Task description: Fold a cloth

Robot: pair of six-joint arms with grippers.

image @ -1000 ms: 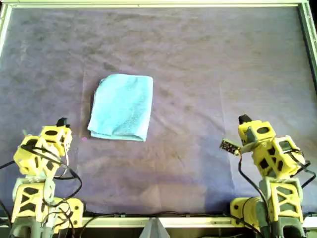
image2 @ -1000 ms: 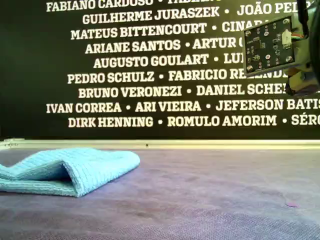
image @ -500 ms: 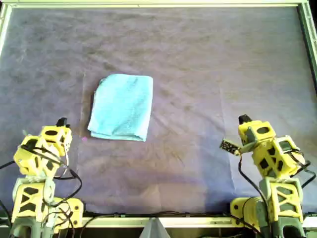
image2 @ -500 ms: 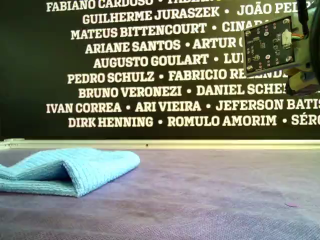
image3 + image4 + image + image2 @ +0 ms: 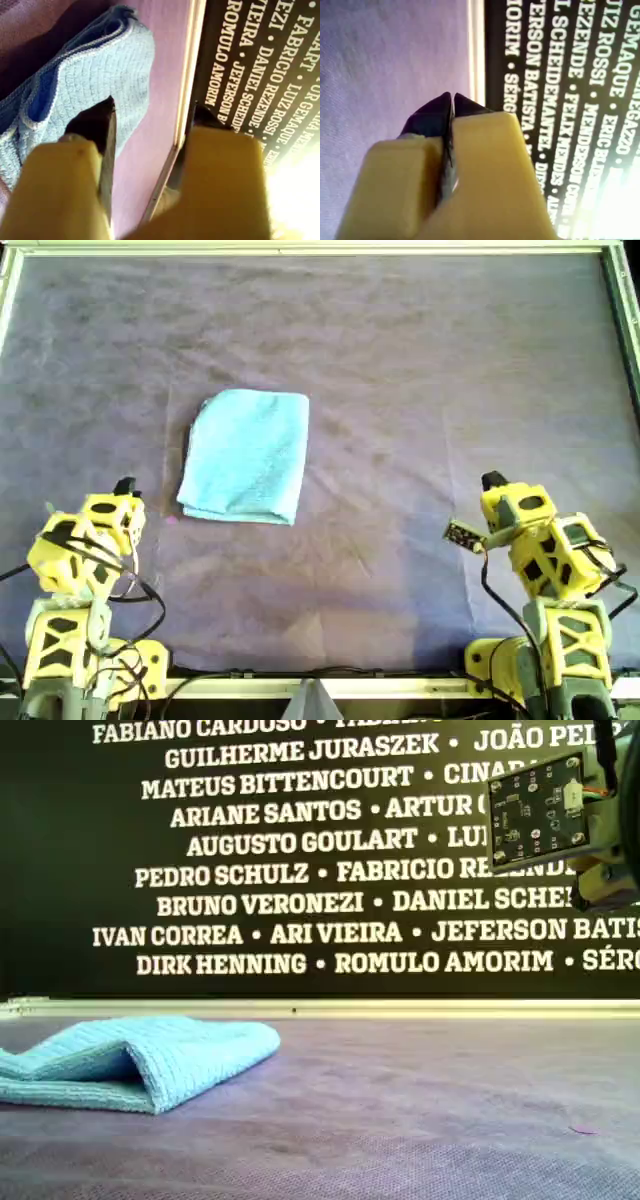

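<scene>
cloth (image 5: pixel 246 456) folded, apart from arms; left tool (image 5: pixel 150 112) spread, empty; right tool (image 5: pixel 451 100) seemingly closed, empty.

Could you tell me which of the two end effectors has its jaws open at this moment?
The left end effector: its jaws stand apart, facing the cloth. The right end effector has its jaws pressed together, holding nothing.

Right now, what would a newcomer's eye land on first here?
The folded sky-blue cloth on the purple table covering, left of centre in the overhead view. Then the two yellow arms parked at that view's bottom corners, and the wall of white names behind.
</scene>
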